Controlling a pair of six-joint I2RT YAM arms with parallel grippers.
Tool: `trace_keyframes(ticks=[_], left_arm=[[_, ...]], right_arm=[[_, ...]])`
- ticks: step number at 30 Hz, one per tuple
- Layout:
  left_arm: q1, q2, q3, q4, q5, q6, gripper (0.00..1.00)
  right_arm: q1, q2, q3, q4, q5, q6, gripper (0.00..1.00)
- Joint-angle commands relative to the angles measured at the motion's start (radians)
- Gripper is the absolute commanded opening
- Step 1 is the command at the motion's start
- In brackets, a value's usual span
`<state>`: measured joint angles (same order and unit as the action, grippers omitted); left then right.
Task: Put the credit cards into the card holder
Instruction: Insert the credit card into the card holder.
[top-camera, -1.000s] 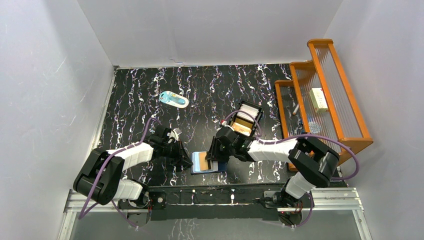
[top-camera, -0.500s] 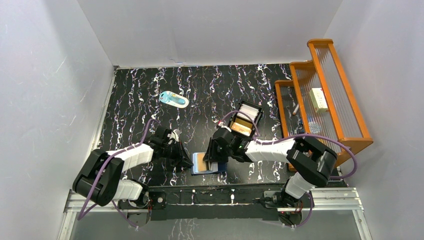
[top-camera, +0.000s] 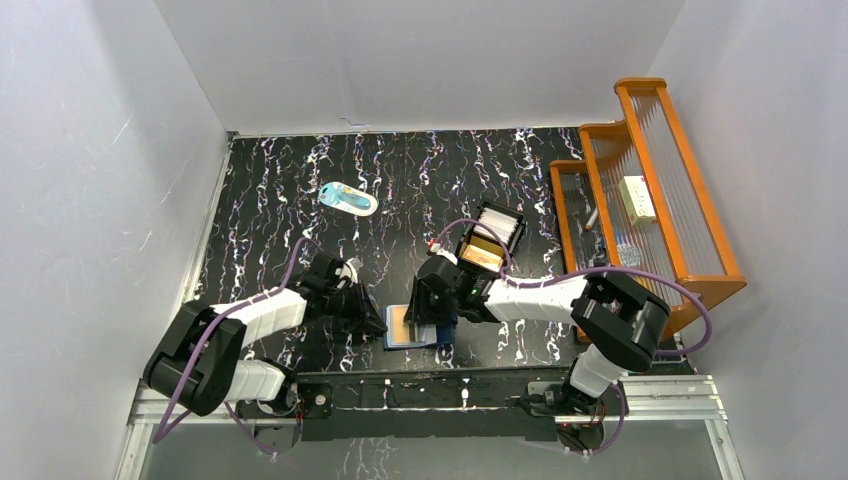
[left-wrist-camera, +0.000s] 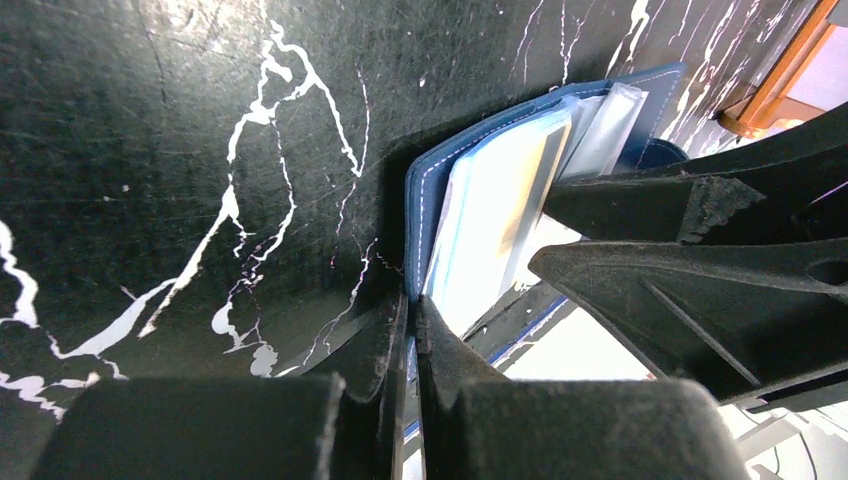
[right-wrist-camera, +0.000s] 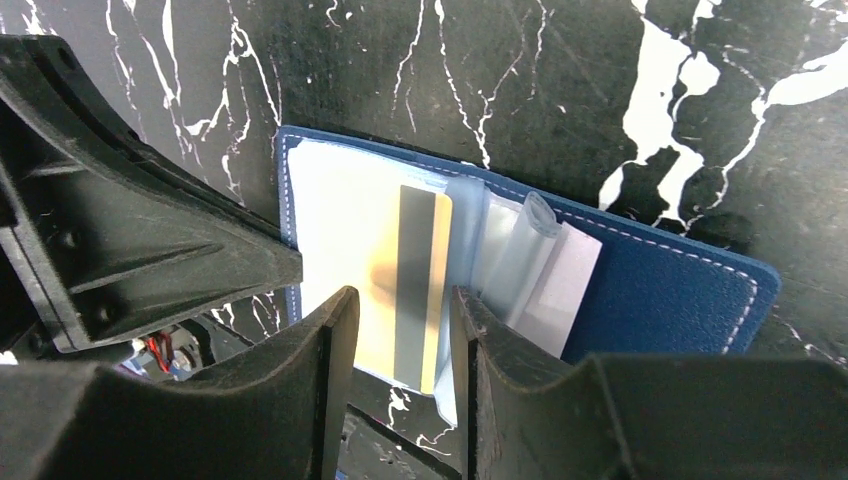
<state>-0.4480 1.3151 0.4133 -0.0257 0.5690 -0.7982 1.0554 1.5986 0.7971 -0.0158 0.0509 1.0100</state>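
Observation:
The navy card holder (top-camera: 410, 332) lies open near the table's front edge. Its pale-blue inside and clear pockets (right-wrist-camera: 500, 250) face up. A golden-tan credit card (right-wrist-camera: 415, 275) with a grey stripe sits in the left pocket, and a white card (right-wrist-camera: 567, 290) shows further right. My left gripper (left-wrist-camera: 411, 308) is shut on the card holder's (left-wrist-camera: 500, 190) left stitched edge. My right gripper (right-wrist-camera: 400, 300) hovers open just above the golden card, nothing pinched between its fingers. More credit cards (top-camera: 499, 224), white and tan, stand in a small black box tray (top-camera: 488, 240).
A pale-blue-and-white oval item (top-camera: 348, 198) lies at the back left of the black marbled table. An orange wooden rack (top-camera: 640, 190) stands along the right side. The two grippers are close together over the card holder, with the arm bases well apart along the table's front edge.
The right gripper's jaws have spread wider and the arm has edged slightly left over the card holder. The left gripper has kept its hold and place.

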Motion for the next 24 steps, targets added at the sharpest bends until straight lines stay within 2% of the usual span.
trace_keyframes(ticks=[1, 7, 13, 14, 17, 20, 24], left_arm=[[-0.004, -0.038, -0.013, -0.011, 0.009, -0.007, 0.0], [-0.004, -0.046, -0.015, -0.01, 0.012, -0.013, 0.0], [-0.005, -0.084, -0.009, -0.002, 0.024, -0.023, 0.01], [-0.005, -0.095, -0.008, 0.005, 0.028, -0.026, 0.08], [-0.005, -0.118, -0.016, 0.047, 0.049, -0.041, 0.2], [-0.005, -0.123, -0.034, 0.106, 0.071, -0.065, 0.29], [-0.005, -0.111, -0.052, 0.161, 0.09, -0.084, 0.34]], right_arm=[[0.003, -0.027, 0.038, -0.075, 0.042, -0.027, 0.47], [0.003, 0.002, 0.016, 0.022, -0.025, -0.011, 0.44], [0.003, -0.001, -0.037, 0.151, -0.102, 0.001, 0.33], [0.003, -0.007, -0.045, 0.147, -0.092, 0.002, 0.33], [-0.006, -0.031, -0.073, 0.133, -0.067, 0.0, 0.33], [-0.012, -0.059, -0.087, 0.099, -0.034, -0.017, 0.35], [-0.021, -0.113, -0.115, 0.11, -0.033, -0.037, 0.37]])
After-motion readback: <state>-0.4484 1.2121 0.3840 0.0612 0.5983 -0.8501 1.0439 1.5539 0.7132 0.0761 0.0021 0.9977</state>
